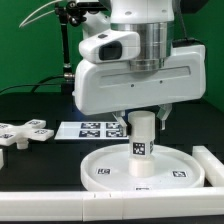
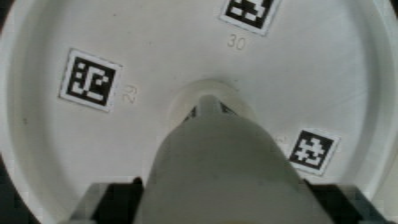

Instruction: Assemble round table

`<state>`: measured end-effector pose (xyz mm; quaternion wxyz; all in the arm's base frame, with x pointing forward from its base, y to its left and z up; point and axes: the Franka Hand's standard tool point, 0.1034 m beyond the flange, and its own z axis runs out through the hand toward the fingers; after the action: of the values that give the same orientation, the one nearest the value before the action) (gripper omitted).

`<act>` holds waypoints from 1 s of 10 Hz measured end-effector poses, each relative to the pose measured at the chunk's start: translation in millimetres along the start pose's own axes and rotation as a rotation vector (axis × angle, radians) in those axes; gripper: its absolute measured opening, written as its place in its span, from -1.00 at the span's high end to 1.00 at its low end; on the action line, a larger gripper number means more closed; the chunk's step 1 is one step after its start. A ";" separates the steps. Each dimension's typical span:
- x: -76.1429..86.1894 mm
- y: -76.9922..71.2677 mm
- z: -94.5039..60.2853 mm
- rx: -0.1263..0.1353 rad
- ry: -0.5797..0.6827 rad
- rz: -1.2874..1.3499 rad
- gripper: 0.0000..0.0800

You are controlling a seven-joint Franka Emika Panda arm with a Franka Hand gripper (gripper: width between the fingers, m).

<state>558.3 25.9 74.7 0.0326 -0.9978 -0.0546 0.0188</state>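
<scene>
The large rimmed round disc (image 1: 105,160) lies flat on the black table in the front middle. It fills the wrist view (image 2: 71,140), showing its tags. The short cylindrical leg (image 1: 141,148) stands upright on the middle of the disc, with a tag on its side. In the wrist view the leg (image 2: 222,150) runs down to the disc's centre. My gripper (image 1: 142,120) is straight above it and shut on the leg's upper end. The leg fills the gap between the black pads (image 2: 125,200). The cross-shaped foot piece (image 1: 25,132) lies apart at the exterior view's left.
The marker board (image 1: 92,128) lies flat behind the disc. A long white bar (image 1: 90,205) runs along the table's front edge, and another white bar (image 1: 212,165) stands at the exterior view's right of the disc. A black stand (image 1: 65,45) rises at the back.
</scene>
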 end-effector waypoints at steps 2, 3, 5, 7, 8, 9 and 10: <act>-1.0 0.8 0.9 0.031 0.001 0.246 -0.04; -1.7 1.6 1.4 0.046 0.000 0.346 -0.04; -3.3 0.7 2.1 0.073 -0.008 0.561 -0.04; -3.1 -0.9 2.3 0.073 -0.010 0.619 -0.04; -3.1 -1.8 2.5 0.075 -0.013 0.682 -0.04; -3.0 -2.5 2.6 0.077 -0.015 0.715 -0.04; -3.1 -3.2 2.8 0.080 -0.019 0.791 -0.04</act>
<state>554.8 28.9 72.2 0.0613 -0.9395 0.3344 0.0413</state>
